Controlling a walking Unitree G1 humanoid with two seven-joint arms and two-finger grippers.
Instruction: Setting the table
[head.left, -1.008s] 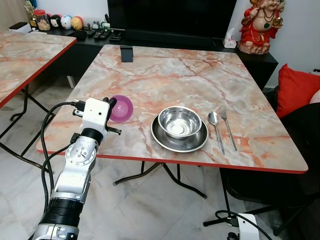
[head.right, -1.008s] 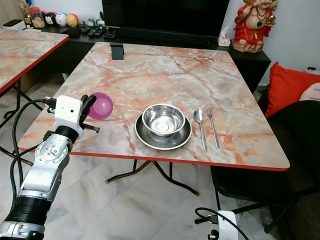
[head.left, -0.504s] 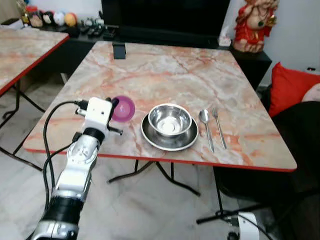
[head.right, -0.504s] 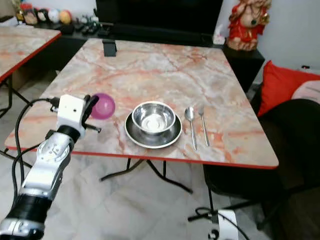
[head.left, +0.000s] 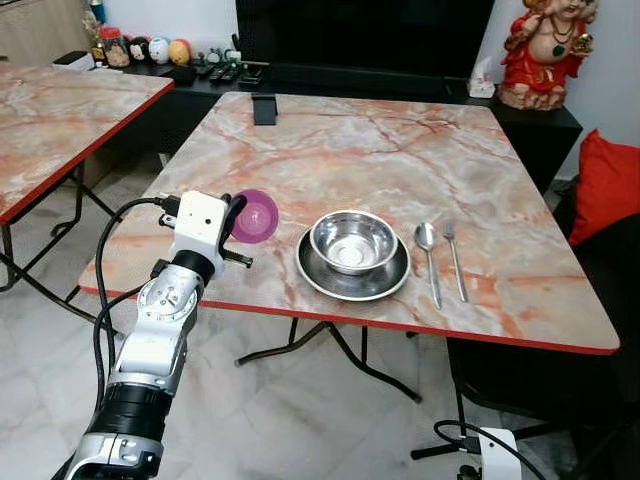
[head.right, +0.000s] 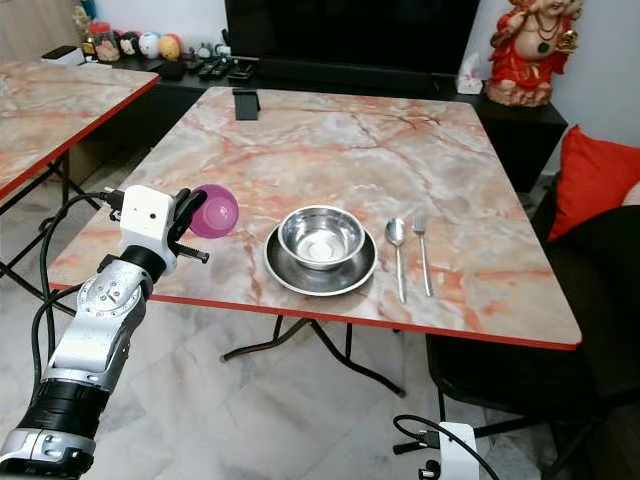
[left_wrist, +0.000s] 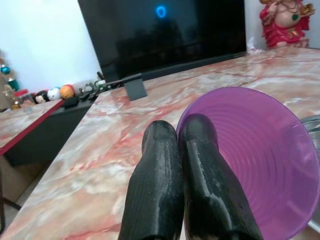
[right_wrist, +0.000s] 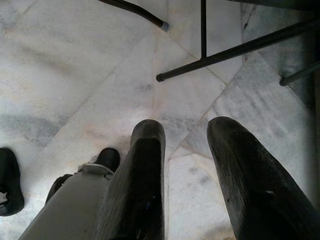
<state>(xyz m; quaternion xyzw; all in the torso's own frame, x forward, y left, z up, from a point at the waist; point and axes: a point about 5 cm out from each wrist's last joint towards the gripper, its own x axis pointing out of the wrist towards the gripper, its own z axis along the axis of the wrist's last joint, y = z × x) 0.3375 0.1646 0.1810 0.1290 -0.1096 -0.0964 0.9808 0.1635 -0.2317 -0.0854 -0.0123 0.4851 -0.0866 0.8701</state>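
My left gripper pinches the purple cup by its rim, tipped sideways above the table. The plate lies just right of it; my right gripper hangs spread, idle.

Even, bright indoor light and sharp head views; the marble table gives a soft sheen, and the steel bowl carries small glints. Shadows under the table are faint. The left wrist view blurs its near fingers (background slightly soft), with a blue glow on the dark screen
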